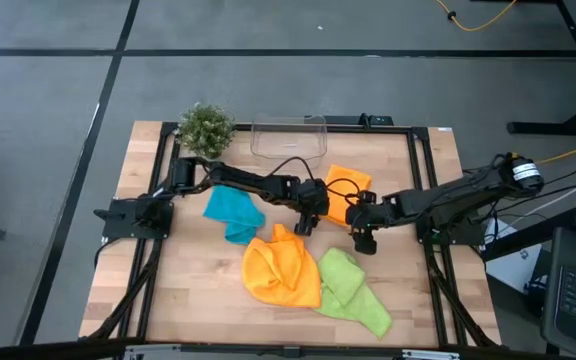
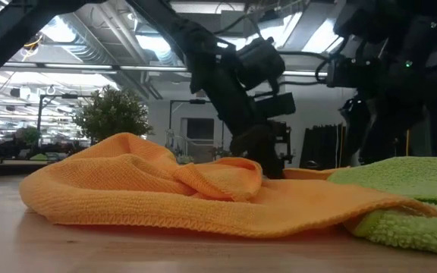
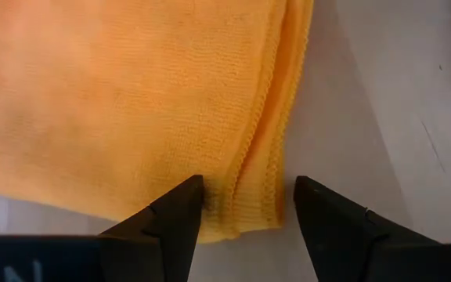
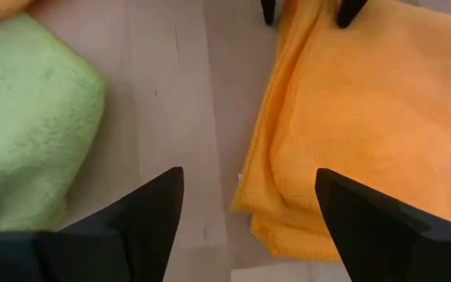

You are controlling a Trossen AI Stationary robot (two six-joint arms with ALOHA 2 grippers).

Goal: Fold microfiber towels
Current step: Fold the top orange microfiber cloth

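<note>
Left gripper (image 3: 245, 205): held low over the folded orange towel (image 1: 346, 196), jaws apart, straddling the doubled hem at one corner, nothing yet clamped. Right gripper (image 4: 249, 205): likewise spread wide and empty, poised just off the neighbouring corner of the same towel, with the lime green towel (image 4: 22, 117) lying to its other side. Folded edge seen running straight ahead between the left fingers, i.e. long axis in line with that gripper's reach; both grippers about equally near, facing each other across this edge. Farther out: crumpled orange towel (image 1: 280, 268) just in front of the left gripper toward the table's front edge, teal towel (image 1: 234, 212) beside the left arm, all apart from the folded one. Judged: next fold dependent on pinching these two corners.
</note>
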